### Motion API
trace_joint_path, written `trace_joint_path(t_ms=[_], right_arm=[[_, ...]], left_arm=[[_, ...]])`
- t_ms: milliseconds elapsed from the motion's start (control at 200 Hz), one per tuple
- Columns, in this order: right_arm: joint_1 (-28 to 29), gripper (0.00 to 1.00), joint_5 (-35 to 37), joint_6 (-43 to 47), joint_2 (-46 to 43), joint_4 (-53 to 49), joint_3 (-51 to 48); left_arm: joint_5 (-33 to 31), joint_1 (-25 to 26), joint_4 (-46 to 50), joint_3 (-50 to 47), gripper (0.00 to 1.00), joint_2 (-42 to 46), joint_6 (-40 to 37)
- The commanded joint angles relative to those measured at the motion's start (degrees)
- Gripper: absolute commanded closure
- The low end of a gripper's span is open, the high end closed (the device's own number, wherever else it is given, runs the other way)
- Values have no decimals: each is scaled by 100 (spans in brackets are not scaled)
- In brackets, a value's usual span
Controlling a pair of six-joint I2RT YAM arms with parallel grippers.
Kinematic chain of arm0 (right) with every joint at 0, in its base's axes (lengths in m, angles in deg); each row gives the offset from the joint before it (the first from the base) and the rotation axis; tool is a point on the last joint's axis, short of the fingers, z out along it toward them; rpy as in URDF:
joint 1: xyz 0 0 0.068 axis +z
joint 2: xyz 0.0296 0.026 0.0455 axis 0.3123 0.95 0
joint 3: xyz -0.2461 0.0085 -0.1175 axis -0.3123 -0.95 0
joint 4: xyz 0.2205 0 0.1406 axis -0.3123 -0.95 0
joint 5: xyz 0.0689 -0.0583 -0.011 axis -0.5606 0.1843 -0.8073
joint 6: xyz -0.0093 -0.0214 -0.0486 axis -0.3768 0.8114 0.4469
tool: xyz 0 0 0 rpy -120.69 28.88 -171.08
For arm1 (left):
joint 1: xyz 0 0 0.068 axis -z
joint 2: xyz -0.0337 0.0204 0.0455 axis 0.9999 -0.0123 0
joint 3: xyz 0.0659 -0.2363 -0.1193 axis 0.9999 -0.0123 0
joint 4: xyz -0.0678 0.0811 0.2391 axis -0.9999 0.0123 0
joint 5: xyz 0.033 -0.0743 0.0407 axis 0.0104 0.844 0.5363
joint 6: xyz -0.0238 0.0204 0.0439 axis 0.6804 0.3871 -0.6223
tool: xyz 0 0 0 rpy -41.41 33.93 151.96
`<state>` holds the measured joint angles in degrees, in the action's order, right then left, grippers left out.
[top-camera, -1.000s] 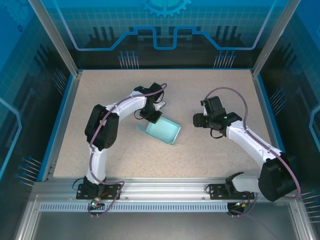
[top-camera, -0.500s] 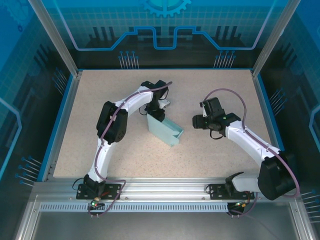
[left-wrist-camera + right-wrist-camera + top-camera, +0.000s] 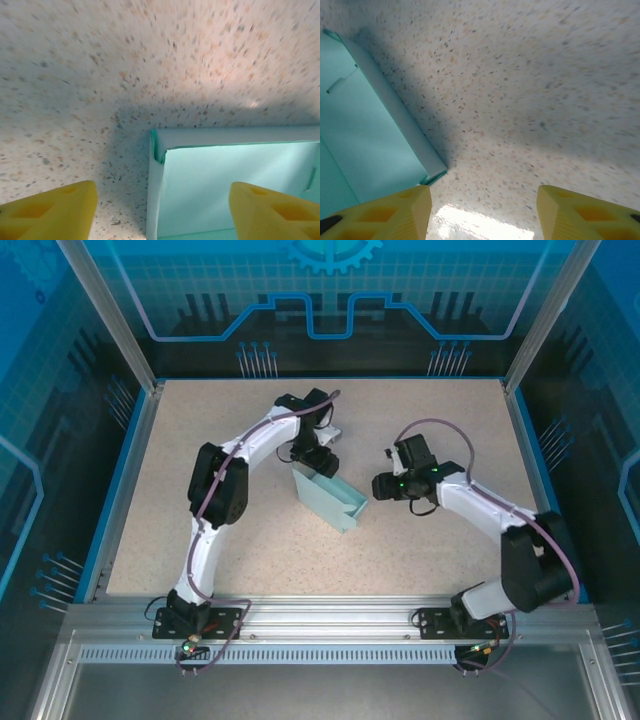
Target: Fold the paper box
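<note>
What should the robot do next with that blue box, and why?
Probably slide the right gripper over to the box and take its end wall: that gripper hangs open just beside it, and the left gripper, also open, holds nothing.

Left fingers (image 3: 47, 212), right fingers (image 3: 380, 212): mine, matt yellow plastic. Paper box (image 3: 235, 175): thin smooth matt card. Surface (image 3: 150, 60): speckled, stone-like, slight sheen near right fingers.

light: bright | shadow: beside paper box (image 3: 235, 185) | blur: left wrist view
</note>
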<state>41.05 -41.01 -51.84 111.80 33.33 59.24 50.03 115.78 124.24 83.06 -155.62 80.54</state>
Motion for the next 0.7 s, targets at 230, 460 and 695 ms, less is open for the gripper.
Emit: trace_joint_path(t_ms=[230,460,695], right_arm=[[481,42,-952,140,1515,120,1113],[475,44,-1834,-49,1539,388,759],[858,45,-2482,-536,1309,1029,279]], left_arm=[[-114,-868,-2406,-2063,25,2473,1561],[-797,-1479,-3991,-5221,27,4650,2854],[-315,-1456,-4529,-7037,33,5285,3559]])
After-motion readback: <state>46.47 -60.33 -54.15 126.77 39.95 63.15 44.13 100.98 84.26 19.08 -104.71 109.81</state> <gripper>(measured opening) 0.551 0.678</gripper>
